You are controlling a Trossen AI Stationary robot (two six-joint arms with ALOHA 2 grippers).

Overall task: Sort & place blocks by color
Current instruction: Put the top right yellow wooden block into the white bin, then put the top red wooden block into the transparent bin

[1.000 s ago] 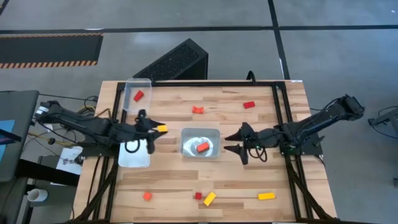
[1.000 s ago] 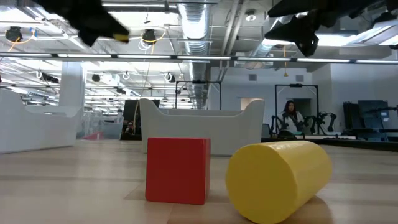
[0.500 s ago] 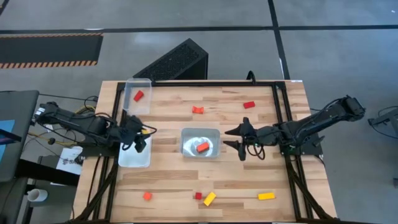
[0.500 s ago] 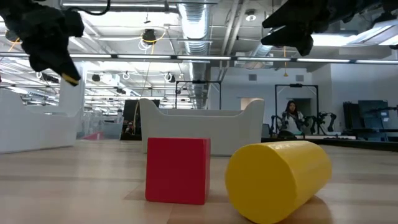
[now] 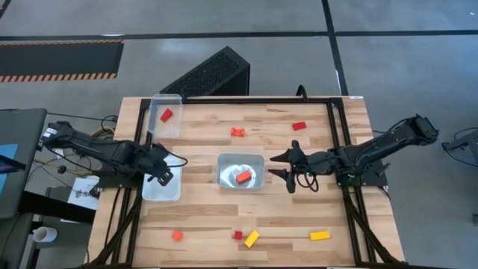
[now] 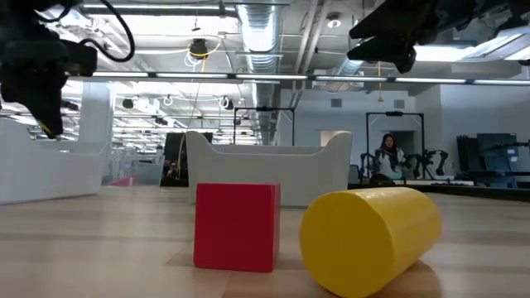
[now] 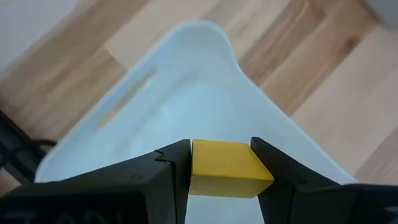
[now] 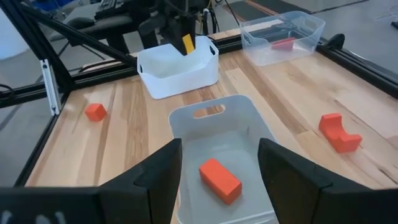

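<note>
My left gripper point(image 5: 162, 175) is shut on a yellow block point(image 7: 224, 168) and hangs over the white tray point(image 5: 167, 192) at the table's left side. In the right wrist view the same block point(image 8: 188, 43) shows above that tray point(image 8: 177, 71). My right gripper point(image 5: 273, 167) waits open just right of the middle tray point(image 5: 228, 181), which holds an orange block point(image 5: 243, 177). A clear tray point(image 5: 173, 101) at the far left holds a red block point(image 5: 166, 115). Loose blocks lie on the table: red-orange point(image 5: 238, 132), red point(image 5: 299, 125), orange point(image 5: 177, 235), red point(image 5: 238, 235), yellow point(image 5: 252, 238) and yellow point(image 5: 320, 235). My left gripper pinches the yellow block between its two fingers, one on each opposite side face point(image 7: 198, 169). The fingers point(image 7: 168, 180) come from above, pointing down into the white tray. The block is lifted clear, above the tray's floor point(image 7: 186, 106).
In the low view a red cube point(image 6: 238, 225) and a yellow cylinder point(image 6: 368, 240) stand close to the table's near edge. An orange arch piece point(image 8: 339, 132) lies beyond the middle tray. Black frame rails point(image 5: 336, 142) run along the table's sides. A person point(image 6: 386, 156) stands far behind.
My left gripper has carried the yellow block from over the bare table toward the table's left edge, tipped fingers-down, and come lower over the white tray. It has stayed shut on the block. The right arm has hardly moved.
</note>
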